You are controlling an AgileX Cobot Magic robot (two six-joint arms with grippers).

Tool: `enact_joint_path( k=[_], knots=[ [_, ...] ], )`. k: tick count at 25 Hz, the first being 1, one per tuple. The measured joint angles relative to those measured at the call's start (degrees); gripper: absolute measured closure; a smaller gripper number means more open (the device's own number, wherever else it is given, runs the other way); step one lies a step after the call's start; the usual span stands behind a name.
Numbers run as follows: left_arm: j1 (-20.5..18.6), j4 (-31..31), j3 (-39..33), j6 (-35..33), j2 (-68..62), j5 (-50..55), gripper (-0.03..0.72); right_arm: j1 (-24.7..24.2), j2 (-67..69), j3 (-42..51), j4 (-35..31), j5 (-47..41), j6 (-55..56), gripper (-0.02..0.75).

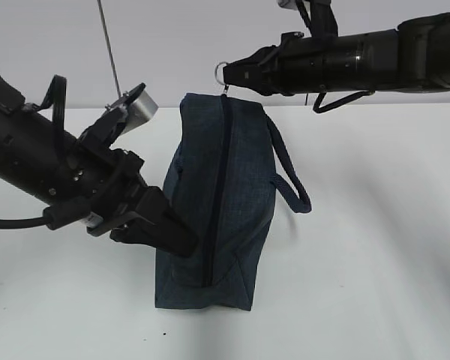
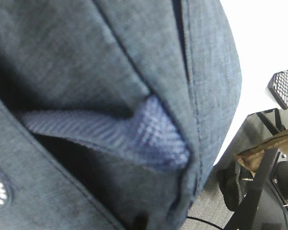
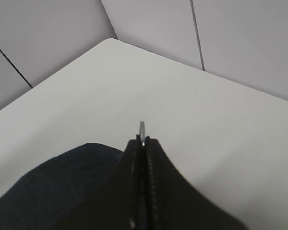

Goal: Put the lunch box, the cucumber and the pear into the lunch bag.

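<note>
Outside, seen from the exterior camera: dark navy fabric lunch bag (image 1: 217, 202) standing on end on the white bench (image 1: 375, 225), zipper looking shut along its visible length. Right end effector (image 1: 226, 73) clenched on the silver ring pull (image 1: 220, 72) at the top; left end effector (image 1: 181, 238) pressed against the bag's lower side — clamped on fabric, seemingly. No lunch box, cucumber or pear visible.

Left wrist: mostly navy cloth and a lighter woven strap (image 2: 110, 132), own jaws hidden.

Right wrist: jaws tight on the ring — detail clearest here.

Likely step: opening the zipper; next, the left letting go.
</note>
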State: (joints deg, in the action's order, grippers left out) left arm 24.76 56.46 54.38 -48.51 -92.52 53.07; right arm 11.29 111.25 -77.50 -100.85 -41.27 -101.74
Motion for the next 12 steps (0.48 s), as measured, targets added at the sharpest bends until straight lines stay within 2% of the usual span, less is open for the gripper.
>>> enact_joint_path(
  k=[12],
  knots=[
    [0.0,0.2,0.0,0.4,0.0,1.0,0.700,-1.4,0.7,-0.3,0.2,-1.6,0.6,0.732]
  ],
)
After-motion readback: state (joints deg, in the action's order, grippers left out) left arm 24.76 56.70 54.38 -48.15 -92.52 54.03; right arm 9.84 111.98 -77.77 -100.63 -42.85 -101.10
